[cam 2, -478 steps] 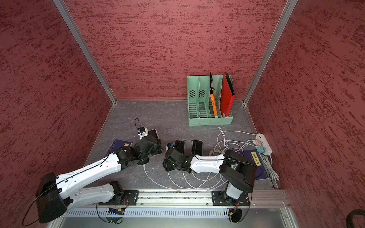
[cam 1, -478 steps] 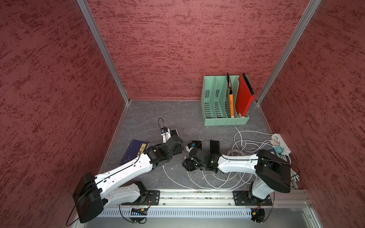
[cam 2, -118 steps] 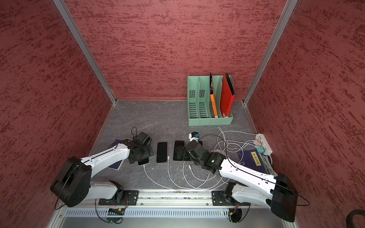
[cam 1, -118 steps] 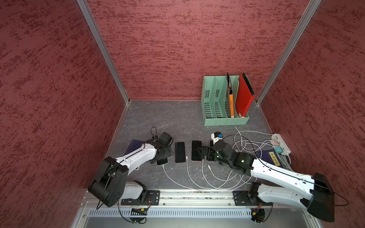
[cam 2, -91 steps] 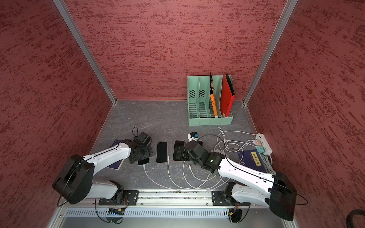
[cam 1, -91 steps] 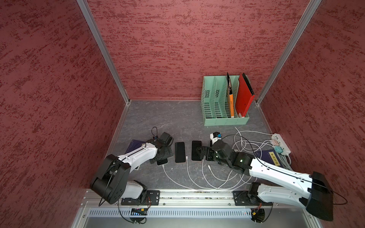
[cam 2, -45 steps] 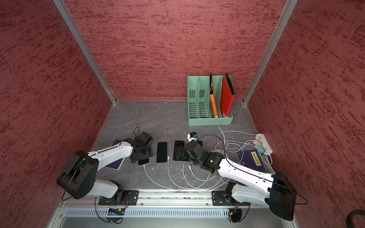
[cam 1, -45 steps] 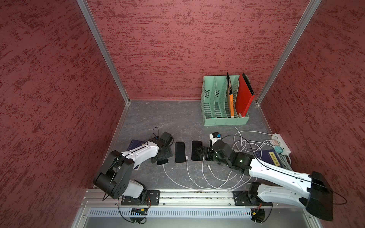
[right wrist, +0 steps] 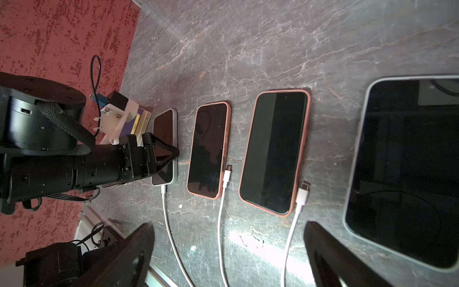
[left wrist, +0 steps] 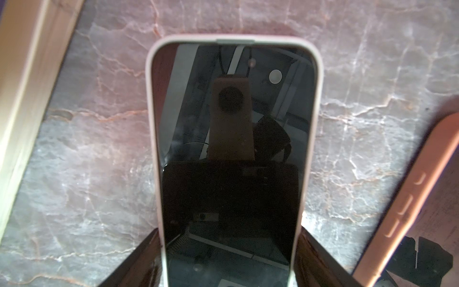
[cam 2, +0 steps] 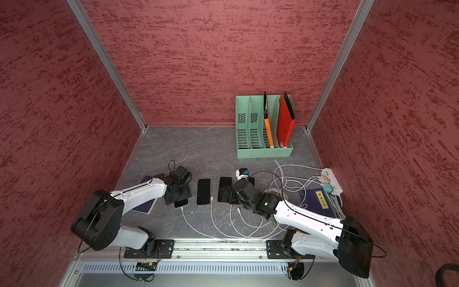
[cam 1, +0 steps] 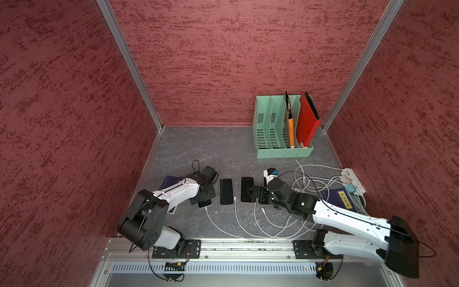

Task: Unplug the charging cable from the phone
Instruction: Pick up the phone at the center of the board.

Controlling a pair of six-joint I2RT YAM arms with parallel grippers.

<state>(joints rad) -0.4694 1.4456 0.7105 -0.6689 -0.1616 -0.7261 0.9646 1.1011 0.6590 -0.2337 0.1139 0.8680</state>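
Several dark-screened phones lie in a row on the grey table. My left gripper (cam 1: 203, 196) (cam 2: 177, 196) (left wrist: 228, 228) straddles the leftmost phone (left wrist: 231, 124) (cam 1: 205, 203) (right wrist: 165, 146), a pale-cased one, with a finger pressed against each long side. A white charging cable (right wrist: 165, 211) (cam 1: 211, 218) (cam 2: 188, 218) is plugged into that phone's near end. My right gripper (cam 1: 255, 195) (cam 2: 228, 195) (right wrist: 228, 238) hovers wide open over the right end of the row, holding nothing. Two other white cables pass under it, their plugs (right wrist: 227, 171) (right wrist: 304, 188) lying loose beside the pink-cased phones (right wrist: 210, 149) (right wrist: 273, 151).
A green file rack (cam 1: 283, 134) with red and orange folders stands at the back right. A white power strip (cam 1: 352, 181) and looped white cables (cam 1: 305, 181) lie on the right, next to a blue booklet (cam 1: 340, 198). Another blue book (cam 1: 169, 180) lies under the left arm.
My left gripper's jaws have narrowed onto the sides of the leftmost phone, and the left arm's elbow has swung in. The right arm has risen and shifted sideways, and its gripper has opened wide.
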